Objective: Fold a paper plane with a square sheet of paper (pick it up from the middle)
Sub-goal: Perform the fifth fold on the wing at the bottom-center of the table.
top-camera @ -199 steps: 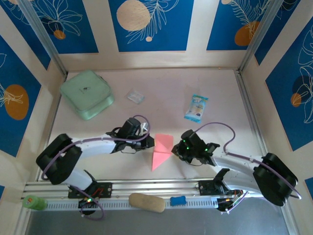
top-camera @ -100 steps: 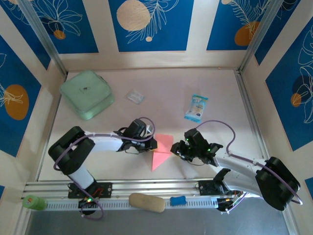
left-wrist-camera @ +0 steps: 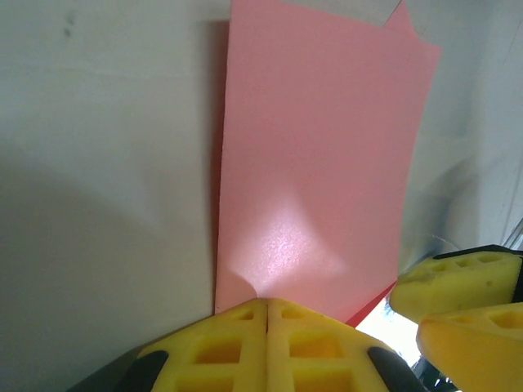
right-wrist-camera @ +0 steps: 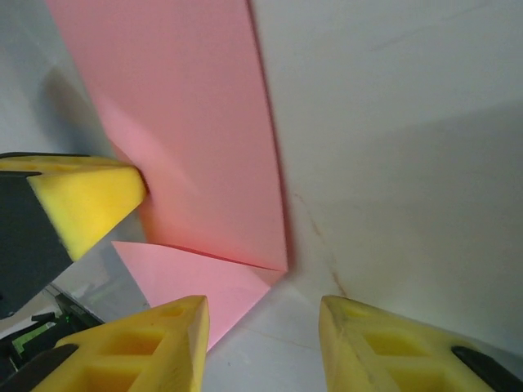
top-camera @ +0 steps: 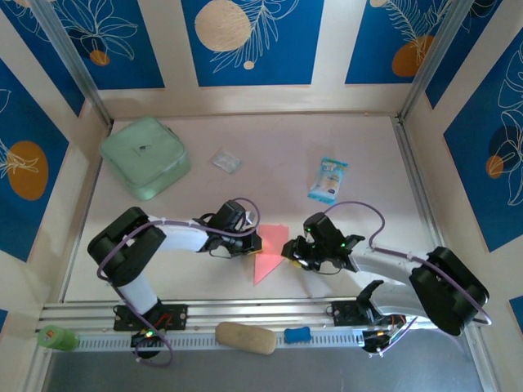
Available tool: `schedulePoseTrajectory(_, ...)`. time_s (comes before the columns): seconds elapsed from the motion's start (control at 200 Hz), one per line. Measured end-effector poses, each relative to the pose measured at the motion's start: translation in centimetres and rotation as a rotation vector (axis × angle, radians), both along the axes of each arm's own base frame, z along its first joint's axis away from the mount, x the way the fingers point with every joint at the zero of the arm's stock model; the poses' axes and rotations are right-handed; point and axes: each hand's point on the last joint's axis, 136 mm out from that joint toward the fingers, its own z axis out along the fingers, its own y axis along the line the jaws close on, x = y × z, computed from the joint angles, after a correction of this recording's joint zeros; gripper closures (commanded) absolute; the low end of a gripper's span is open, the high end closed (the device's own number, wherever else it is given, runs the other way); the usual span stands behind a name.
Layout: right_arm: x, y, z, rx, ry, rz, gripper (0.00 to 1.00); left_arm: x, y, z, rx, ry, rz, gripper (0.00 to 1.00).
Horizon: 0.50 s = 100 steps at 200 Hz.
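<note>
One pink paper sheet (left-wrist-camera: 319,163) | two claws | left claw (left-wrist-camera: 267,302) clenched, seemingly on its edge | right claw (right-wrist-camera: 263,304) released

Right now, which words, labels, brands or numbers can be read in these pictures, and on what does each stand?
No text is readable.
blue-and-white snack packet: some print, too small to read.
mint-green pouch: a small dark mark, too small to read.
salmon-pink paper: plain, no writing.
</note>
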Motion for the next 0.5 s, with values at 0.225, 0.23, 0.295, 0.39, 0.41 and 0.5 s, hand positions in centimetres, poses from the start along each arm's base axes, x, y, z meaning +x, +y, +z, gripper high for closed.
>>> schedulePoseTrajectory(0.225,0.9,0.9,0.3,0.032,0.001,0.008,0.61,0.0,0.0,0.0,-0.001,-0.001,0.000,0.98)
schedulePoseTrajectory(0.23,0.9,0.9,0.3,0.033,0.001,0.008,0.61,0.0,0.0,0.0,-0.001,-0.001,0.000,0.98)
schedulePoseTrajectory(0.295,1.2,1.0,0.2,0.042,0.003,0.002,0.61,0.0,0.0,0.0,-0.001,-0.001,0.000,0.99)
schedulePoseTrajectory(0.39,1.5,1.0,0.4,0.054,0.002,-0.007,0.61,0.0,0.0,0.0,-0.002,-0.002,0.000,0.98)
schedulePoseTrajectory(0.41,1.6,1.0,0.4,0.055,0.002,-0.007,0.61,0.0,0.0,0.0,-0.002,-0.002,0.000,0.99)
schedulePoseTrajectory(0.5,1.6,1.0,0.4,0.056,0.001,-0.007,0.61,0.0,0.0,0.0,-0.002,-0.002,0.000,0.98)
